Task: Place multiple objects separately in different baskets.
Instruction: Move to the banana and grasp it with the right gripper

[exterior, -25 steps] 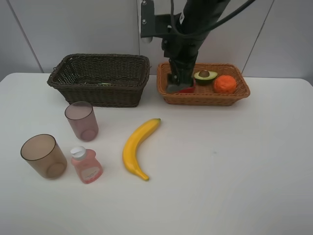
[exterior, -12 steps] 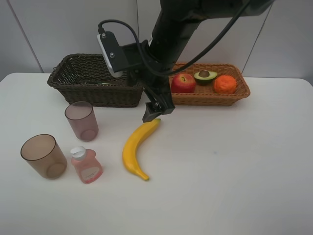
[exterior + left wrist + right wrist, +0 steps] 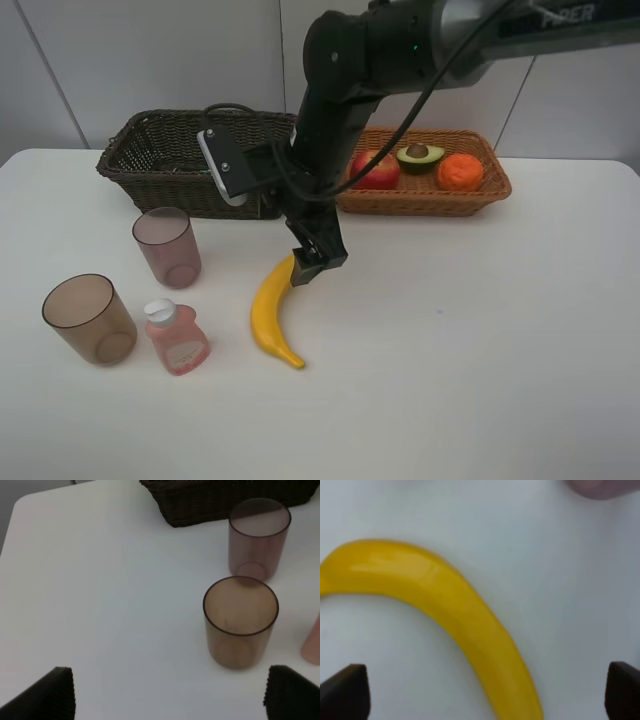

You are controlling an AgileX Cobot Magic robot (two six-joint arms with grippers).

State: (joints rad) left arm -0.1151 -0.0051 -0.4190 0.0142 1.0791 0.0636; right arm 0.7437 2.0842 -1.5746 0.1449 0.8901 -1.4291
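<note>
Apple, avocado and tangerine already sat in the tan basket, while the banana lay on the table under the right gripper, jaws spread, and the pinkish cup, brownish cup and pink bottle stood outside the dark basket, the left gripper spread and empty.

- my right arm comes in from the right, elbow high, wrist pitched steeply down
- right gripper sits low and points down, jaws spread wide, nothing gripped
- left gripper jaws spread wide too, nothing between them
</note>
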